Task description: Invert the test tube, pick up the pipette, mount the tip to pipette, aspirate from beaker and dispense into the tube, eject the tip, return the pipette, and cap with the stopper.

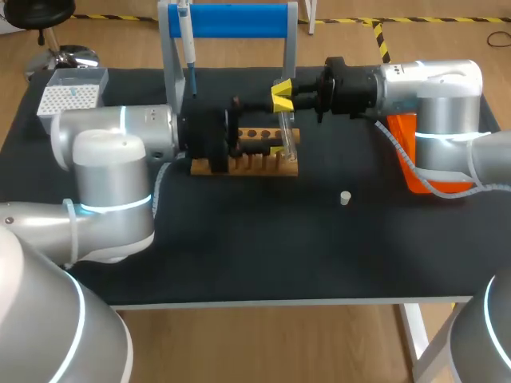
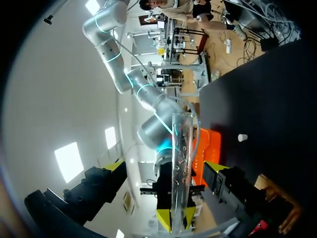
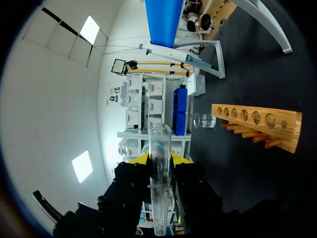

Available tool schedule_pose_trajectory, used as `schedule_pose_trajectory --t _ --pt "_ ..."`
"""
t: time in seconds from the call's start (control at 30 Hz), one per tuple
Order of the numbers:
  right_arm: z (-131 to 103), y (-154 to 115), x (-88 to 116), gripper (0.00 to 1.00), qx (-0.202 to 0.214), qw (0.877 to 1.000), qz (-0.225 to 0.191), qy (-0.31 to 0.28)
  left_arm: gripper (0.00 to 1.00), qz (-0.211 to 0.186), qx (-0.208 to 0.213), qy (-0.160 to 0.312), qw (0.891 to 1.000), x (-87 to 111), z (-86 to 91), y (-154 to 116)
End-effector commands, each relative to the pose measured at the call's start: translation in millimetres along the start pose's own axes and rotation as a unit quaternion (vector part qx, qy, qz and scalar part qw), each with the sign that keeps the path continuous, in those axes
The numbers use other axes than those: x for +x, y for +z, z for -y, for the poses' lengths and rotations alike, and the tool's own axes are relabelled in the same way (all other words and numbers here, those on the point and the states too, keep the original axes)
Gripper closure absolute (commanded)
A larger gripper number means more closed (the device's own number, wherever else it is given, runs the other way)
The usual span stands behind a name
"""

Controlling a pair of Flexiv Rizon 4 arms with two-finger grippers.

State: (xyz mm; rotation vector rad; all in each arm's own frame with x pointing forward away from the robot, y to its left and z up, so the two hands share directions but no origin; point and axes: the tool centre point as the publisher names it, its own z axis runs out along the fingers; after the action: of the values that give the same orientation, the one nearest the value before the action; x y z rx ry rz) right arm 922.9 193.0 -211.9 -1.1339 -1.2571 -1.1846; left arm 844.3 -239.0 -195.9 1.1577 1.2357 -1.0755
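While right hand [image 3: 161, 159] clamps test tube [image 3: 159, 184], left hand [image 2: 167, 171] spread around it

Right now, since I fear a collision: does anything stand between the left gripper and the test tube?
Nothing visible does. The test tube stands between the left gripper's open fingers, touching neither. The right gripper is shut on the tube further along it, outside that gap.

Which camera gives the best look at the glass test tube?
The right wrist view: the test tube stands large and close, held in the right gripper. The left wrist view shows it too, against room clutter. The head view shows it small, by the wooden rack.
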Motion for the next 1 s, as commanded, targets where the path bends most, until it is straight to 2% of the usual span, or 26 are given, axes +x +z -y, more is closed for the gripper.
schedule_pose_trajectory --t 0.03,0.43,0.5,0.6,0.67,0.7,0.73,1.0 --pt "-0.2 -0.6 0.7 1.00 0.001 1.000 0.002 0.000 0.00 0.002 -0.008 0.002 1.000 3.0 3.7 3.9" --pt "-0.2 -0.6 0.7 1.00 0.001 1.000 0.002 0.000 0.00 -0.002 0.003 0.007 1.000 4.7 7.6 9.0" --pt "-0.2 -0.6 0.7 1.00 0.001 1.000 0.002 0.000 0.06 -0.002 0.004 0.008 1.000 4.7 7.9 9.6" --pt "-0.2 -0.6 0.7 1.00 0.001 1.000 0.002 0.000 0.36 -0.001 0.006 0.009 1.000 4.6 8.0 9.9" --pt "-0.2 -0.6 0.7 1.00 0.001 1.000 0.002 0.000 0.54 -0.001 0.007 0.009 1.000 4.5 8.0 10.1" --pt "-0.2 -0.6 0.7 1.00 0.001 1.000 0.002 0.000 0.58 -0.001 0.007 0.010 1.000 4.5 8.0 10.1" --pt "-0.2 -0.6 0.7 1.00 0.001 1.000 0.002 0.000 0.61 -0.001 0.008 0.010 1.000 4.5 8.0 10.1" --pt "-0.2 -0.6 0.7 1.00 0.001 1.000 0.002 0.000 0.64 -0.003 0.013 0.011 1.000 4.5 9.3 10.6"
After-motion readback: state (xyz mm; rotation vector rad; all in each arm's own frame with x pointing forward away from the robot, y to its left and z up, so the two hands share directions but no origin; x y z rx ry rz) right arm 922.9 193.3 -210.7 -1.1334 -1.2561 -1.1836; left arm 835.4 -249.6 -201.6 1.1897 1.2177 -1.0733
